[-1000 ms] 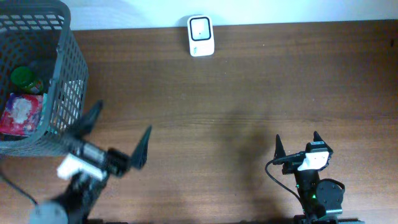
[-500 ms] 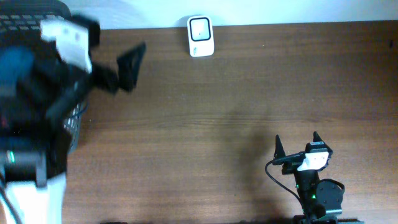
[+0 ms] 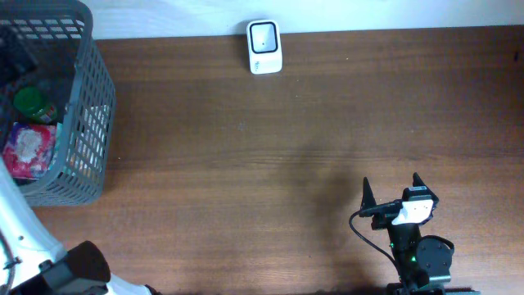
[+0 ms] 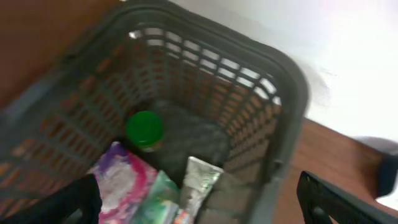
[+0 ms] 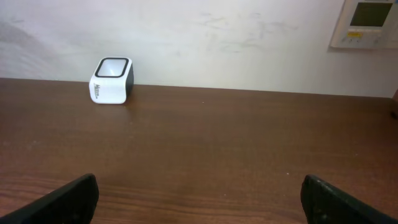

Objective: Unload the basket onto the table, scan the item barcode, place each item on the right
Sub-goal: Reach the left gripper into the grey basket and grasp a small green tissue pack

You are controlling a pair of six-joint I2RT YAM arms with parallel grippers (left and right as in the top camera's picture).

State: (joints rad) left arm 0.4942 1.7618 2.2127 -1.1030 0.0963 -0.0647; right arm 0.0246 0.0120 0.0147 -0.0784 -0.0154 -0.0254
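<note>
On my overhead feed the right claw (image 3: 391,182) has two black, pointed fingers (image 3: 366,190). Just behind them a white block (image 3: 409,211) sits on a black body. A thin black cable (image 3: 357,221) loops out beside the claw, and further back a small green light (image 3: 413,260) glows on the rounded black base (image 3: 432,256). The left arm (image 3: 20,221) shows me a smooth white link and a black joint (image 3: 82,264). On its own wrist camera, the left claw (image 4: 196,193) is two matte black tips, slightly blurred.

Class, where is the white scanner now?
Overhead, the white box-shaped scanner stands at the far edge of the wooden table, right of the grey plastic basket.
</note>
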